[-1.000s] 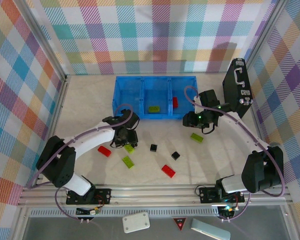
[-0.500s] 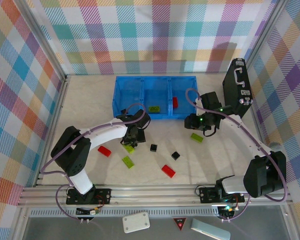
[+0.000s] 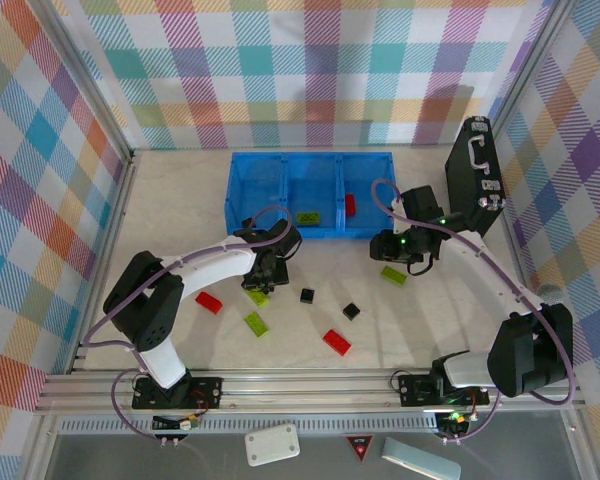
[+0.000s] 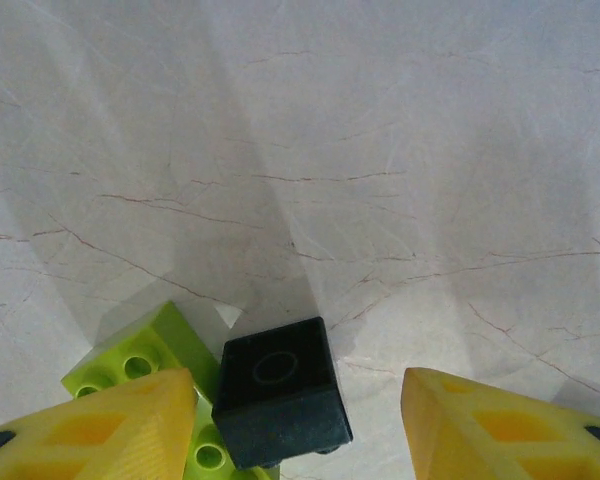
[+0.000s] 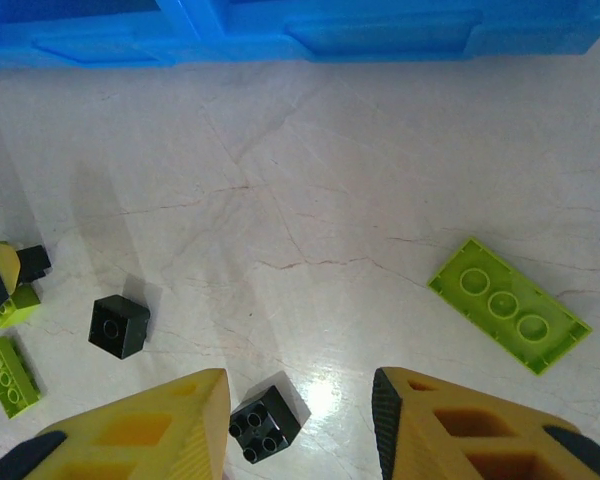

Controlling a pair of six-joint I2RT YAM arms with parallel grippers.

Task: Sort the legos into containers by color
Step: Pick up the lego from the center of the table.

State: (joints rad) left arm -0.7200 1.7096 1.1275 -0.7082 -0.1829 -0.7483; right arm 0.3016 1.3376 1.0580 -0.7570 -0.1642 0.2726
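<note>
Presently the left jaws hang low over the worktop (image 3: pixel 170 220), left of its middle and just on the near side of the bin (image 3: pixel 232 190). They stand part open. A black cube (image 4: pixel 280 400) sits between the fingertips (image 4: pixel 110 430) with a gap on each side, so nothing is gripped. The cube lies against a lime brick (image 4: pixel 130 362); whether it rests on it I cannot tell.

The right jaws are nearer the right edge, also just on the near side of the bin, part open and empty over bare worktop. A lime lego (image 3: pixel 393 275) lies close beside them.

The bin runs along the middle of the far edge. Its middle compartment holds one lime piece (image 3: pixel 307 217), and its right compartment holds one red piece (image 3: pixel 350 204).

Other legos lie loose across the middle of the worktop. Two black ones (image 3: pixel 307 295) (image 3: pixel 351 311) lie between the arms, and a red one (image 3: pixel 209 302) and a lime one (image 3: pixel 255 323) lie toward the left. Another red one (image 3: pixel 336 342) is closest to the near edge.
</note>
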